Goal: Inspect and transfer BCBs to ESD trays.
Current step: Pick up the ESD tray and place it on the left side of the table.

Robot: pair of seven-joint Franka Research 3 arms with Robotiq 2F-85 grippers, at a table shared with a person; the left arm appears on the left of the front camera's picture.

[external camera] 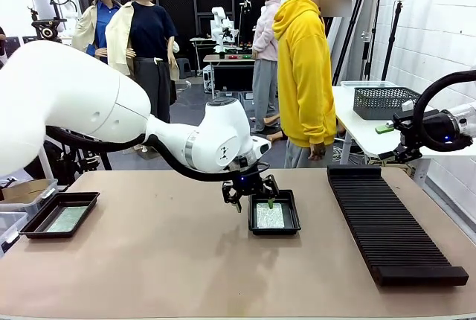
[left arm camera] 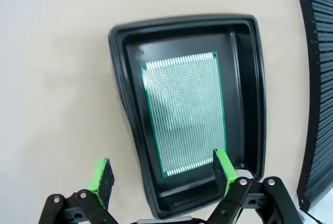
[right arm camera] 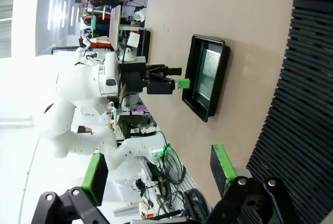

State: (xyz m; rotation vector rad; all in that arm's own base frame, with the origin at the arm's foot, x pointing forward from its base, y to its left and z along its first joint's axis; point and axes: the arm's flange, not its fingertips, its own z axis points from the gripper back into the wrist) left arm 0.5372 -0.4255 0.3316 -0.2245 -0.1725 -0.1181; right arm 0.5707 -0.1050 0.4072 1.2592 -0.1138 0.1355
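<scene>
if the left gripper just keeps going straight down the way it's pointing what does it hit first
Probably the near rim of the ESD tray: the open left gripper straddles it, one finger over the table, the other over the BCB. Height is hard to judge.

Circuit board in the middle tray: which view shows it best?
Left wrist view: the circuit board lies flat in the middle tray, seen from above. Front view shows it small and foreshortened; right wrist view shows it edge-on, far off.
</scene>
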